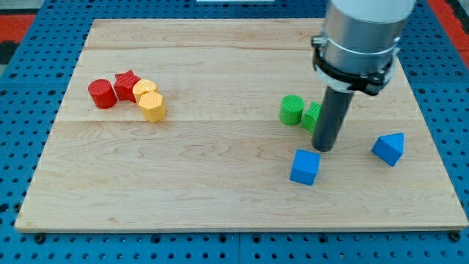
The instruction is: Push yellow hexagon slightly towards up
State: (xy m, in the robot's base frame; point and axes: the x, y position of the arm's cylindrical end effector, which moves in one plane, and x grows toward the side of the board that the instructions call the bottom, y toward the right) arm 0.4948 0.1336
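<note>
Nearest the view's bottom sits the blue cube [305, 167], on the right half of the wooden worktop [220, 198], with a blue wedge-like block [388, 149] further to the view's right. Just above the cube my tip [323, 149] rests at worktop height, close to the cube's upper right corner; whether they touch I cannot tell. There is no claw on this arm, only the dark rod, so nothing opens or clamps.

Behind the rod are two green blocks: a green cylinder [292, 110] and a second green block [312, 115], partly hidden by the rod, shape unclear.

Well apart, on the view's left, lies the cluster: the yellow hexagon [152, 106] at its lower right, touching a yellow round block [143, 89] above it, then a red star [127, 84] and a red cylinder [102, 94].

I judge the approach step not yet done. The next move calls for travelling left across the bare board, arriving below the hexagon, then a short nudge upward, mindful that its neighbour may shift too.
</note>
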